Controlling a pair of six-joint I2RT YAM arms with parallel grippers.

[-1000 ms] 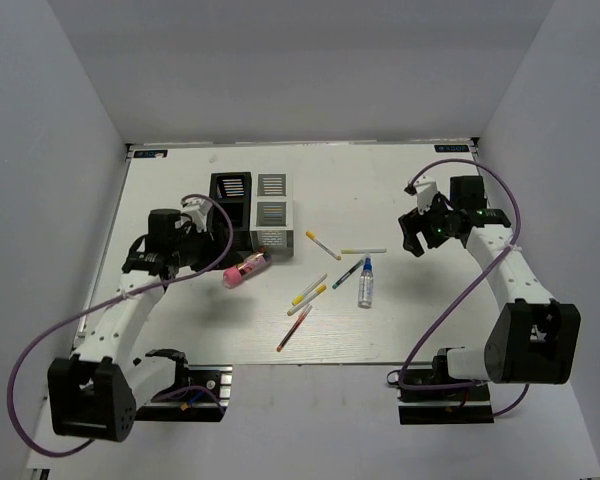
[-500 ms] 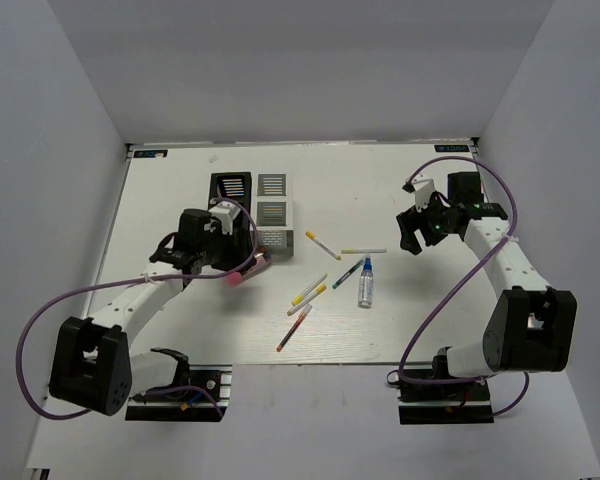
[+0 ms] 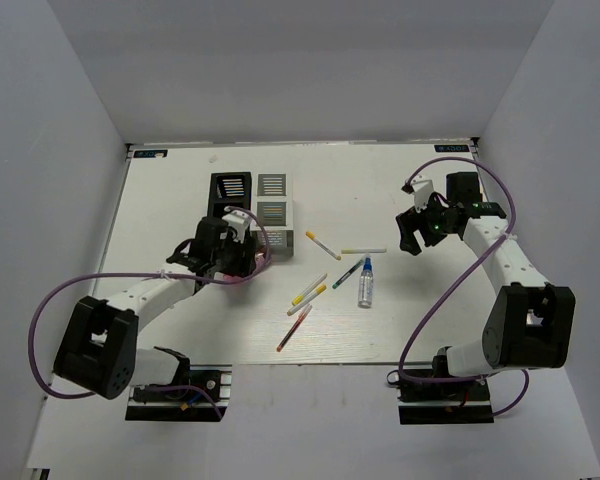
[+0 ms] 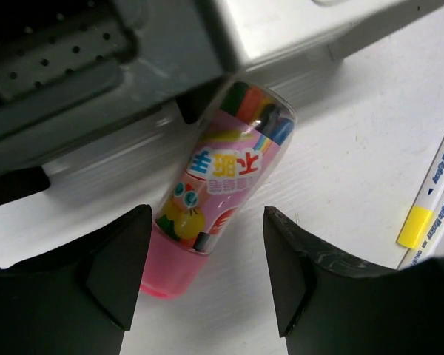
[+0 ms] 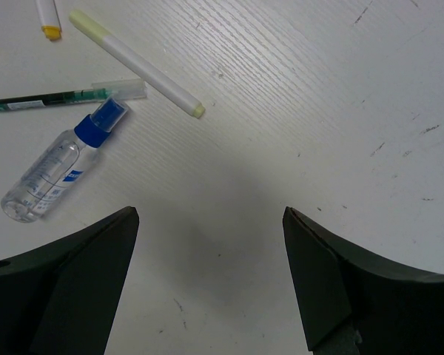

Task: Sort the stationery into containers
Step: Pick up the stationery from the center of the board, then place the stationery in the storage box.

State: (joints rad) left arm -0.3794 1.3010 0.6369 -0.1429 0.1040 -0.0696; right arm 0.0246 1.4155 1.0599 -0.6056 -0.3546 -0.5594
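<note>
The left jaws stand open astride the stubby pink cylinder [image 4: 214, 203], with a clear gap only on the right side and neither finger [image 4: 115, 277] touching it. The cylinder lies flat on the desk [image 4: 340, 170], slanted across the gap. Its pink base is nearest the wrist and its clear cap end is up against the foot of the organisers, where the black organiser [image 3: 230, 188] meets the white-grey organiser [image 3: 274, 208]. That walls off the far side. Open room lies toward the near edge and to the right, where a yellow-tipped pen [image 4: 428, 200] lies near the right finger.

The right jaws gape wide over bare desk, holding nothing. The clear bottle with the blue cap [image 5: 50, 174], a green pen [image 5: 52, 98] and a white pen [image 5: 137, 65] lie apart from them, off to the left in the wrist view.

Since a second ago the left arm has swung rightward to sit over the cylinder, which looks to be where it was. The right arm has barely shifted.
</note>
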